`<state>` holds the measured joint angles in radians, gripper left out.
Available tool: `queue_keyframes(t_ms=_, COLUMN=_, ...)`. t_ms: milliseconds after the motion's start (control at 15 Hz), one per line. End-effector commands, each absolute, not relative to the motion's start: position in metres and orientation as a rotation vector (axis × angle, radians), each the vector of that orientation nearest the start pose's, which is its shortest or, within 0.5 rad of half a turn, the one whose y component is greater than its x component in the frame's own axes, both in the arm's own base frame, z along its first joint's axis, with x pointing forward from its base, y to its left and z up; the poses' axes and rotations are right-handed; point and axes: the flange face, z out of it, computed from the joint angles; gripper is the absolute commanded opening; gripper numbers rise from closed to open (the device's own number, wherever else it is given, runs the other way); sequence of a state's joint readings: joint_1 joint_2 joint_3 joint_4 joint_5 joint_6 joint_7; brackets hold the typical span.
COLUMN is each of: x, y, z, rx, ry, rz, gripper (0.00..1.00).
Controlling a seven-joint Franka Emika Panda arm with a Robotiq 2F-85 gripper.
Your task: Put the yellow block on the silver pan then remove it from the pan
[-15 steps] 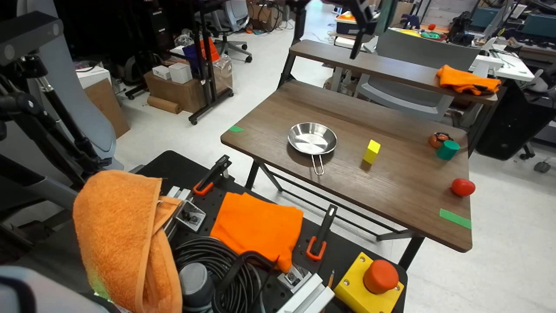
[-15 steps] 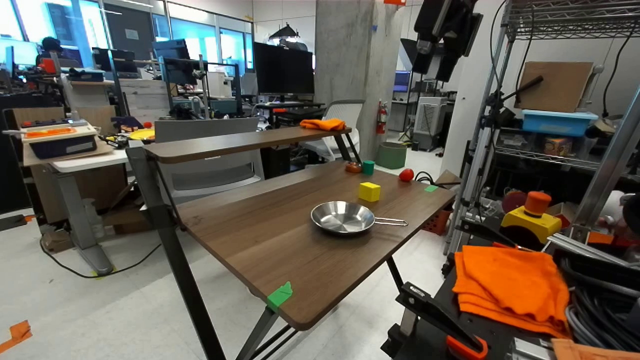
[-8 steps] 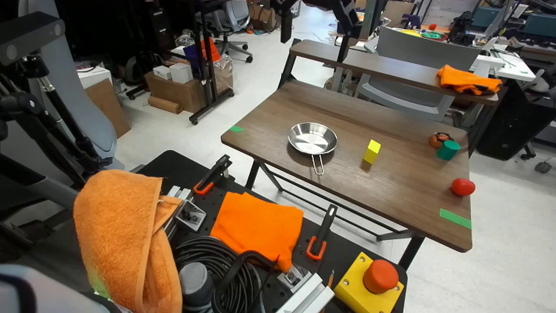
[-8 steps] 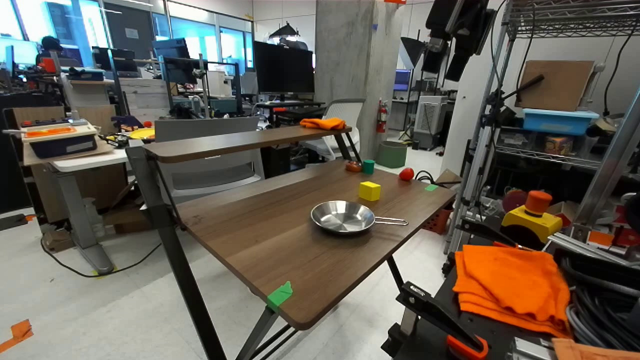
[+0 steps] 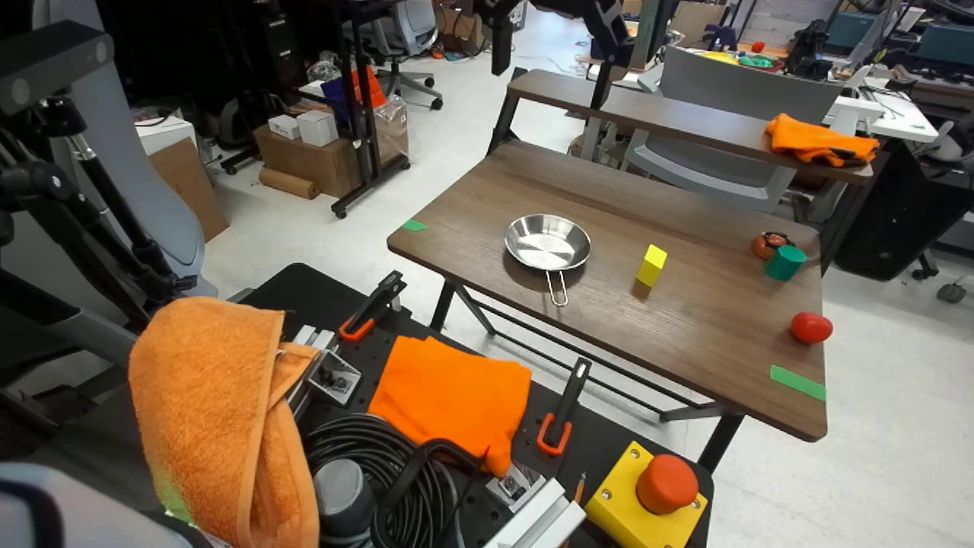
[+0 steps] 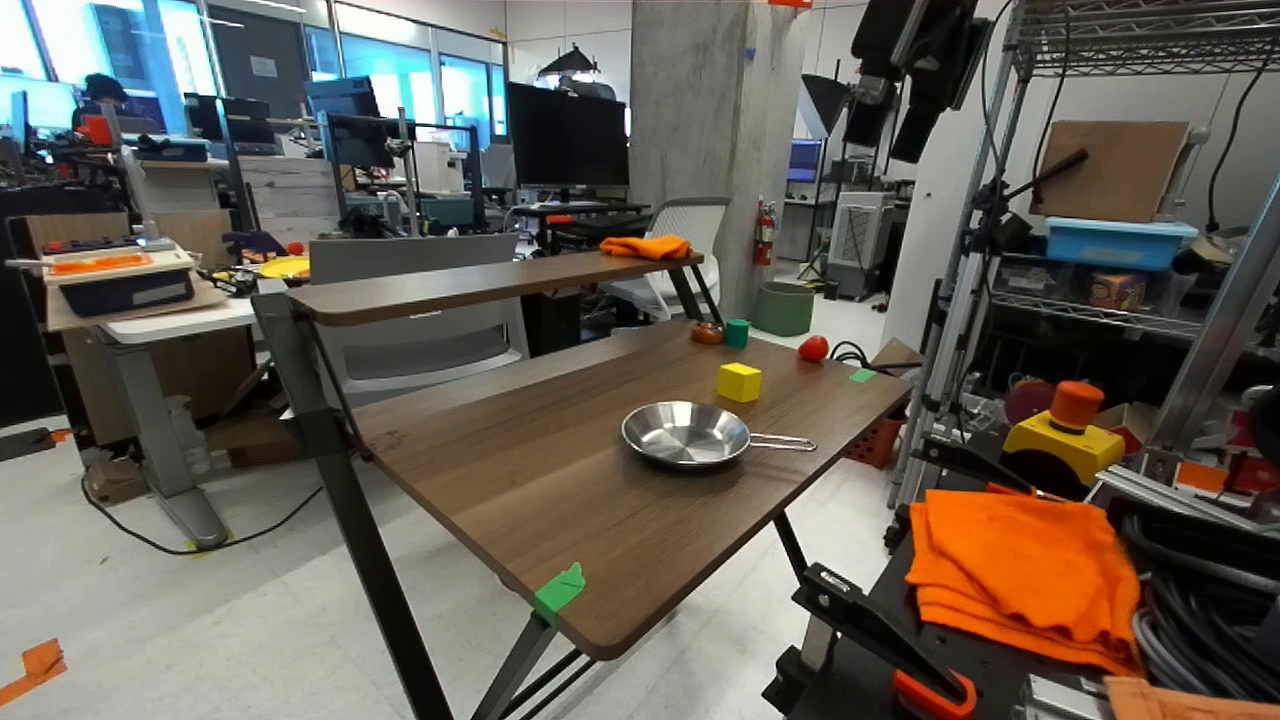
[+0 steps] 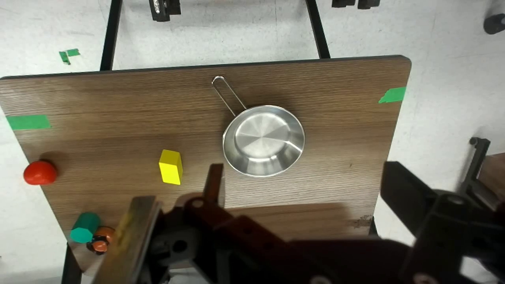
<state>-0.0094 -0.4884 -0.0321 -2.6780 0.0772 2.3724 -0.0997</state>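
Note:
The yellow block (image 5: 651,266) stands on the brown table, apart from the pan; it also shows in an exterior view (image 6: 739,382) and in the wrist view (image 7: 171,167). The silver pan (image 5: 547,242), shallow and round with a wire handle, sits on the table with nothing in it; it shows too in an exterior view (image 6: 686,434) and in the wrist view (image 7: 262,140). My gripper (image 7: 303,165) is open with nothing between its fingers, high above the table. Its fingers hang at the top edge in both exterior views, partly cut off (image 5: 552,72) (image 6: 888,135).
A red round object (image 5: 811,327), a green cylinder (image 5: 785,262) and an orange-brown object (image 5: 768,244) stand at one table end. A raised shelf (image 5: 647,110) with an orange cloth (image 5: 820,140) runs along one long side. A yellow box with a red button (image 5: 647,502) is on the black bench.
From one second to half a second ago, my gripper shifted a little, left in an exterior view and right in an exterior view. Since then nothing has moved. The block and pan have not moved.

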Motion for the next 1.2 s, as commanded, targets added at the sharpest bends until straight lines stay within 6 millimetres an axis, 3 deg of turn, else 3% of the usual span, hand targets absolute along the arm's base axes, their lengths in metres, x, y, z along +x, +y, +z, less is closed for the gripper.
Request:
queue_keyframes(t_ms=0, x=0.391, y=-0.015, z=0.407, rx=-3.068, ry=-0.015, rz=-0.286, gripper=1.0)
queue_keyframes(t_ms=533, x=0.391, y=-0.015, z=0.396, rx=-3.125, ry=0.061, rz=-0.304, gripper=1.0)
queue_keyframes(t_ms=800, x=0.402, y=-0.029, z=0.396, rx=-3.168, ry=0.366, rz=-0.409, gripper=1.0)
queue_keyframes(t_ms=1000, x=0.412, y=-0.054, z=0.397, rx=-3.167, ry=0.634, rz=-0.426, gripper=1.0)
queue_keyframes(t_ms=1133, x=0.416, y=-0.068, z=0.395, rx=-3.173, ry=0.685, rz=-0.417, gripper=1.0)
